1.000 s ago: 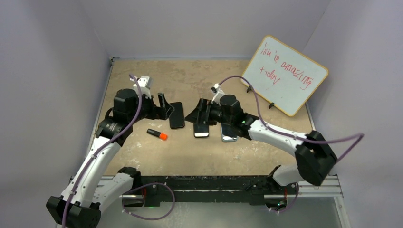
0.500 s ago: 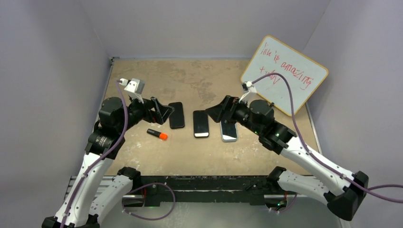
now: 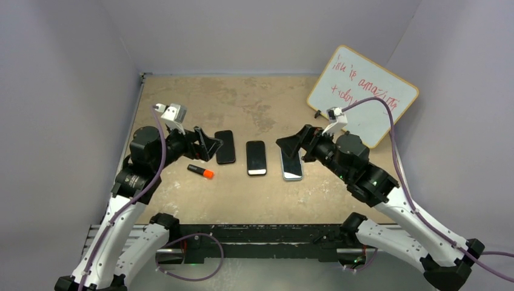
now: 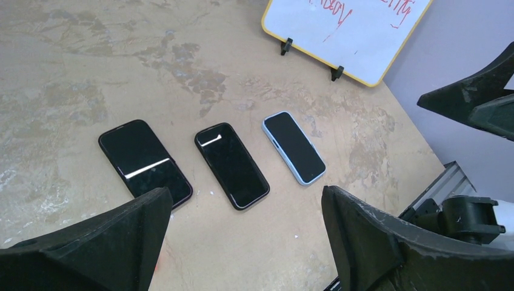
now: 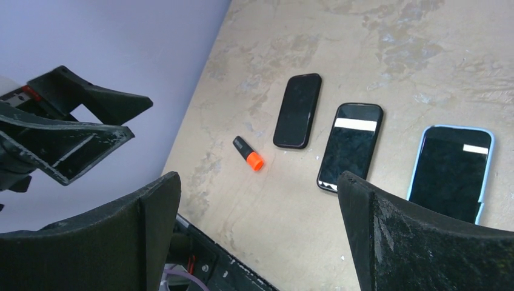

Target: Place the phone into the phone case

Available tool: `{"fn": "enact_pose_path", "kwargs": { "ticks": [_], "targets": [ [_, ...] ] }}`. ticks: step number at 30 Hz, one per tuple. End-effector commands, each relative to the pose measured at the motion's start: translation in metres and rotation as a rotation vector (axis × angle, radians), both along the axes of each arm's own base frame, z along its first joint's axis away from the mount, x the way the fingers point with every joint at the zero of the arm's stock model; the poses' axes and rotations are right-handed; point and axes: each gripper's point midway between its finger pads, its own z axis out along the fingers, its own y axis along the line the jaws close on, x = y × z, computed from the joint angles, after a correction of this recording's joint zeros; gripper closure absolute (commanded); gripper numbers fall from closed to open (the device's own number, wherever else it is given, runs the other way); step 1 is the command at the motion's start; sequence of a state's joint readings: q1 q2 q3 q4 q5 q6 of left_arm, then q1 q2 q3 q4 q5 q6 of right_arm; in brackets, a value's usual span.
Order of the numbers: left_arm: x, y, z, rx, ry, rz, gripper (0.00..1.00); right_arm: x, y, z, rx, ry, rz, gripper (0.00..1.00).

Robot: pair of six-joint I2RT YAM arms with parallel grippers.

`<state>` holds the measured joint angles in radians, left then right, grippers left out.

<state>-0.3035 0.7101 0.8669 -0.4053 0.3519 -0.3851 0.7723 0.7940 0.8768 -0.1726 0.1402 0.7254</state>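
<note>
Three flat phone-shaped things lie in a row on the table. A black one is on the left, a black one in the middle, and a light-blue-rimmed one on the right. I cannot tell which is an empty case. The left wrist view shows them in the same order, as does the right wrist view. My left gripper is open and empty, raised left of the row. My right gripper is open and empty, raised above the right end.
An orange-capped black marker lies in front of the left phone. A yellow-framed whiteboard stands at the back right. Purple walls close in both sides and the back.
My right gripper has drawn back to the right and up, off the middle phone, which now lies uncovered. My left gripper has risen slightly beside the left phone. The phones have not moved.
</note>
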Motion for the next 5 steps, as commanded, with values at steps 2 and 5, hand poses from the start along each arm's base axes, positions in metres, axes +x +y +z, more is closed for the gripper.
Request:
{"fn": "enact_pose_path", "kwargs": {
  "ticks": [2, 5],
  "targets": [
    [0.0037, -0.0025, 0.0053, -0.014, -0.022, -0.003, 0.01, 0.0013, -0.0094, 0.0263, 0.027, -0.057, -0.04, 0.01],
    [0.0048, -0.0015, 0.0064, -0.007, -0.03, 0.002, 0.01, 0.0016, -0.0046, 0.0205, 0.022, -0.039, -0.024, 0.01]
  ]
}}
